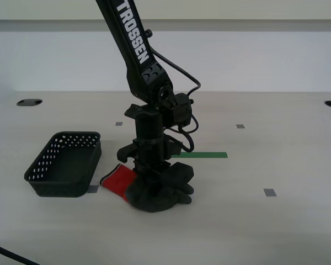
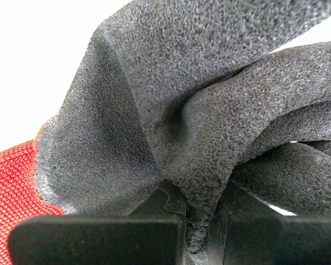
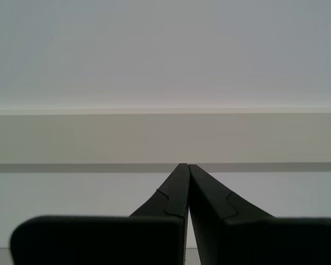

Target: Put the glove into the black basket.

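The glove [image 1: 149, 190] lies on the table, dark grey palm and fingers toward the exterior view's right, red cuff toward the left. My second gripper [image 1: 153, 178] comes straight down onto it and is shut on a pinched fold of the glove's rubbery palm [image 2: 201, 165]. The black basket [image 1: 66, 164] stands just left of the glove's cuff in the exterior view; nothing shows inside it. My first gripper [image 3: 186, 168] is shut and empty, pointing at a plain wall; it does not show in the exterior view.
A green tape strip [image 1: 201, 155] lies behind the glove. Small grey markers [image 1: 270, 192] dot the table. Dark cable holes [image 1: 29, 102] sit at the far corners. A black cable [image 1: 5, 253] crosses the near left corner.
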Motion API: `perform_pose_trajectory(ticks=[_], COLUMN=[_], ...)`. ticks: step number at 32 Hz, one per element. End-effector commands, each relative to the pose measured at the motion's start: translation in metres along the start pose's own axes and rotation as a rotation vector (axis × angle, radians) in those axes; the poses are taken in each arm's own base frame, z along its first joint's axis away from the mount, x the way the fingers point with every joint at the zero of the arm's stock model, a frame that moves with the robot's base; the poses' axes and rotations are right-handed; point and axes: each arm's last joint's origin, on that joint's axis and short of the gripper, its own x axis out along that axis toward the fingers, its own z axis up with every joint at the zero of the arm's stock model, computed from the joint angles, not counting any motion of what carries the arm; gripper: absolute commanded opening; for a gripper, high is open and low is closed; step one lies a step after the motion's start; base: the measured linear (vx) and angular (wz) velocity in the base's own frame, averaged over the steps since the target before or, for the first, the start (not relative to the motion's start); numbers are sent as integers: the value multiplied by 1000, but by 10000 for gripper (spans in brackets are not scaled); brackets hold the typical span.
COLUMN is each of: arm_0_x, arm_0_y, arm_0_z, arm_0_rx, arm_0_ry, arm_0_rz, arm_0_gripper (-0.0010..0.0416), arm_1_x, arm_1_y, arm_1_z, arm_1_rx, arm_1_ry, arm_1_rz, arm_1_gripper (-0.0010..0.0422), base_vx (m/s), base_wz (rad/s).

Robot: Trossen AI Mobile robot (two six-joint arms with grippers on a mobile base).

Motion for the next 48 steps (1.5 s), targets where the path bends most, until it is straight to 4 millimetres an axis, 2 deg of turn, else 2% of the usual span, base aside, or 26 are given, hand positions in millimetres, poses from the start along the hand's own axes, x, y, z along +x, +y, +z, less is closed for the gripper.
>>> perform_pose_trajectory(ticks=[1, 5, 15, 19, 21, 22, 24, 27, 28, 30, 32, 33, 35, 41, 43, 48], arm_0_x=[0, 0, 0, 0, 0, 0, 0, 0, 0, 0, 0, 0, 0, 0, 0, 0], arm_0_y=[0, 0, 0, 0, 0, 0, 0, 0, 0, 0, 0, 0, 0, 0, 0, 0], arm_0_z=[1, 1, 0, 0, 0, 0, 0, 0, 0, 0, 0, 0, 0, -1, -1, -1], arm_0_rx=[0, 0, 0, 0, 0, 0, 0, 0, 0, 0, 0, 0, 0, 0, 0, 0], arm_0_ry=[-4, -3, -2, -2, -2, -2, -2, -2, -2, -1, -1, -1, 0, 10, 15, 15], arm_0_rz=[0, 1, 1, 1, 0, 1, 1, 1, 0, 1, 0, 1, 1, 1, 1, 1], arm_0_gripper=[1, 1, 1, 1, 1, 0, 1, 1, 1, 1, 1, 1, 1, 1, 1, 1], arm_1_x=[-3, -16, -68, -92, -114, -118, -139, -155, -174, -181, -198, -212, -227, -254, -265, -271], arm_1_y=[-2, -5, -14, -18, -20, -20, -18, -16, -9, -5, 5, 17, 31, 64, 84, 118], arm_1_z=[5, 10, 12, 13, 11, 10, 5, 1, -6, -8, -15, -20, -27, -47, -59, -75], arm_1_rx=[5, 11, 70, 89, 93, 93, 95, 93, 85, 76, 52, 23, -11, -79, -113, -165], arm_1_ry=[-2, -21, -83, -137, -169, -171, -182, -191, -198, -202, -209, -232, -255, -270, -262, -230], arm_1_rz=[-5, -6, -8, -9, -9, -8, 45, 111, 127, 127, 133, 136, 141, 155, 160, 191], arm_1_gripper=[-1, -1, -1, -1, -1, -1, -1, -1, -1, -1, -1, -1, -1, -1, -1, -1], base_vx=[0, 0, 0, 0, 0, 0, 0, 0, 0, 0, 0, 0, 0, 0, 0, 0], base_wz=[0, 0, 0, 0, 0, 0, 0, 0, 0, 0, 0, 0, 0, 0, 0, 0])
